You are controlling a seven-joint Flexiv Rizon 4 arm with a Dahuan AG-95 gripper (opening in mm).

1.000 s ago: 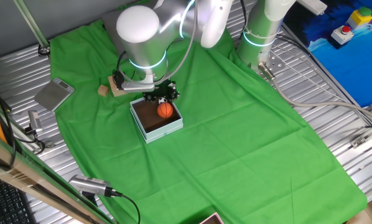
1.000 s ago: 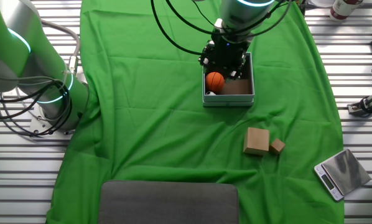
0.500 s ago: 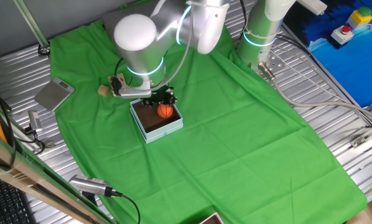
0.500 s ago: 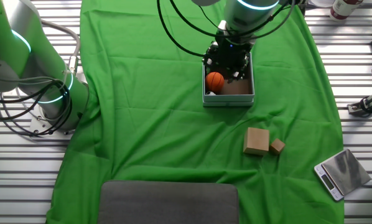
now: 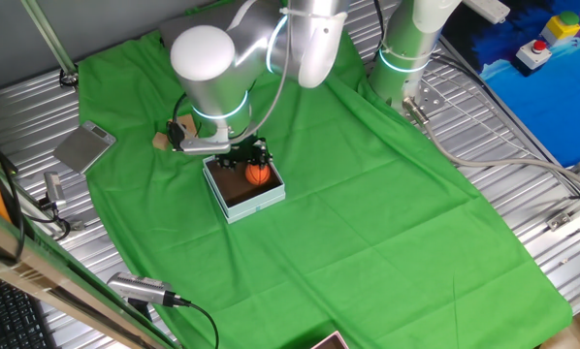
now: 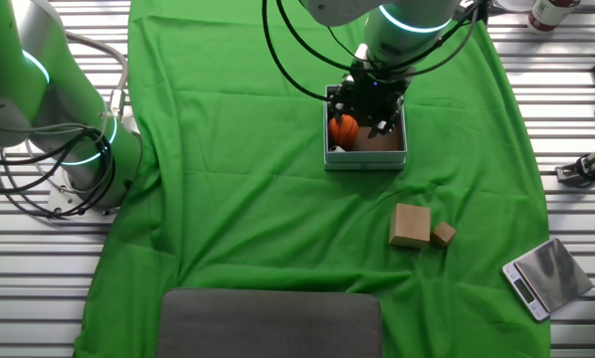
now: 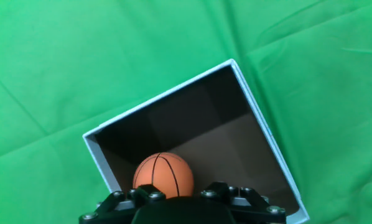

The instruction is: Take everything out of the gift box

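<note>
Tabletop [image 5: 523, 199] of ribbed metal slats under wrinkled green cloth [image 5: 368, 213], square gift box [image 6: 365, 157] with pale blue-grey walls and dark brown inside, black pincer [image 6: 368, 99] low over it, jaw opening unclear, round orange mini basketball [image 7: 163, 175] inside, two tan wooden blocks [image 6: 411, 226] on the cloth nearby.

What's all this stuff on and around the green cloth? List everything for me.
gift box: one, pale blue-grey outside, dark brown inside, on the cloth
basketball: one, orange, inside the box
soccer ball: one, black-and-white, only a sliver shows in the box's corner
wooden blocks: two, tan, side by side on the cloth outside the box
green cloth: one, covers the table
scale: one, silver, beside the cloth
grey pad: one, at the cloth's edge
gripper: one, black, over the box; fingers visible
</note>
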